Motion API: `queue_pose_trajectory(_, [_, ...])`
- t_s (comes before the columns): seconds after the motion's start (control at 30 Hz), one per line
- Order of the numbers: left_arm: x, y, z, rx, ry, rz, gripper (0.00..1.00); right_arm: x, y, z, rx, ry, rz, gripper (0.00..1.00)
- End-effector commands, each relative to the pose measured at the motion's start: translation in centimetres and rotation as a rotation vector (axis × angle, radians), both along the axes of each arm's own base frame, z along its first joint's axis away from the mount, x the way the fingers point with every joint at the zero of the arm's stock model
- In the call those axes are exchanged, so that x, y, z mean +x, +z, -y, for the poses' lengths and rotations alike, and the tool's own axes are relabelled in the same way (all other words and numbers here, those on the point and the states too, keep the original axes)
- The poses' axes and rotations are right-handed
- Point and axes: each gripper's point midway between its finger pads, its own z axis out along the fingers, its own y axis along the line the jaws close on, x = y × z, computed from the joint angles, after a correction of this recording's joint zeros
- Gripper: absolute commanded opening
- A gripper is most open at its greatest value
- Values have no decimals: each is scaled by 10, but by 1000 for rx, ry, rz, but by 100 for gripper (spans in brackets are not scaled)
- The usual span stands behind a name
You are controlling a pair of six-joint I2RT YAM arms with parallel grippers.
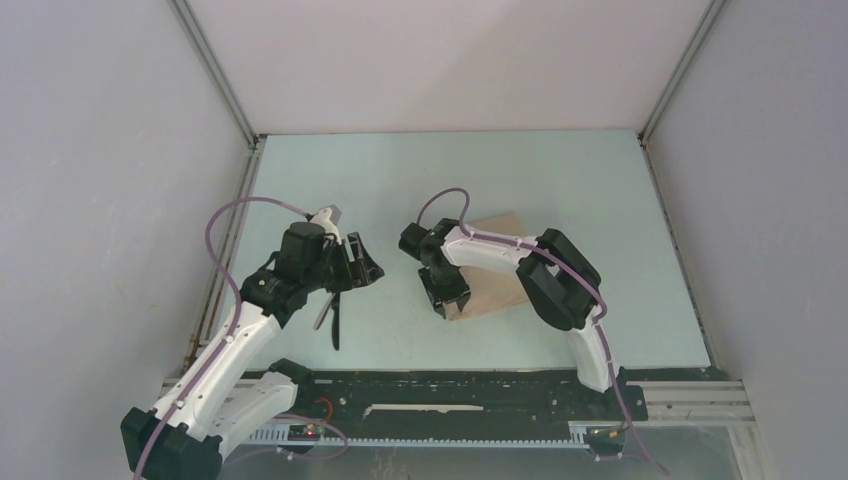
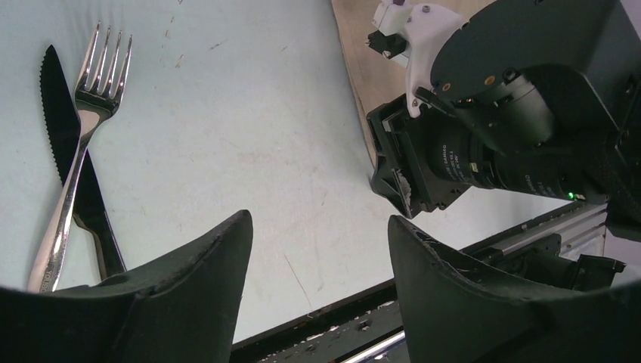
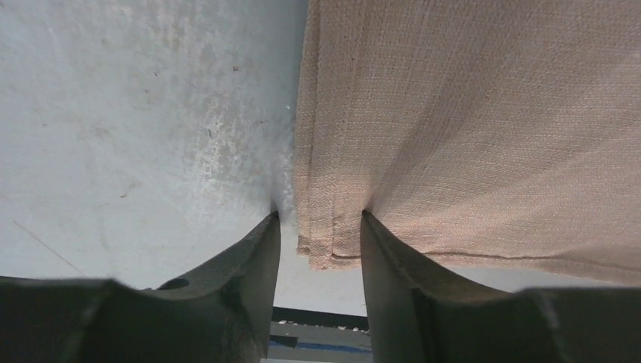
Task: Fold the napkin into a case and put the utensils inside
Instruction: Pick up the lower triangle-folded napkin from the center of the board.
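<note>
Catching every layer at the near left corner of the folded napkin (image 3: 491, 113), lying right of centre on the tabletop (image 1: 400, 170), looks key for the right tool (image 3: 320, 227), half-narrowed astride that edge but not gripping, while the left tool (image 2: 317, 227) hangs wide, empty.

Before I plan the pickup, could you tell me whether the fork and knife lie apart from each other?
No, the left wrist view shows the fork lying crossed over the knife, touching it.
</note>
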Motion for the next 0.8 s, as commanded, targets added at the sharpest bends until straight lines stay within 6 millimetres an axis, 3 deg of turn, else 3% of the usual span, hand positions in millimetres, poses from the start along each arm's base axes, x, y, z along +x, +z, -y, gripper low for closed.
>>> queue_pose_trajectory(0.0, [3, 7, 4, -28, -12, 28, 72, -2, -35, 14, -92, -18, 47, 46])
queue_pose_trajectory(0.13, [3, 8, 3, -33, -6, 31, 72, -3, -52, 29, -146, -20, 78, 29])
queue_pose_trajectory(0.33, [4, 5, 7, -68, 6, 22, 72, 8, -53, 37, -206, -2, 180, 0])
queue_pose_trajectory(0.5, [6, -3, 16, -115, 5, -26, 73, 12, -29, 20, -73, 31, 218, 0])
queue_pose_trajectory(0.63, [16, -11, 31, -259, 38, -93, 82, 14, 11, -11, 240, 61, 233, 0])
queue_pose_trajectory(0.77, [29, -26, 48, -442, 96, -182, 87, 12, 30, -13, 389, 48, 190, 0])
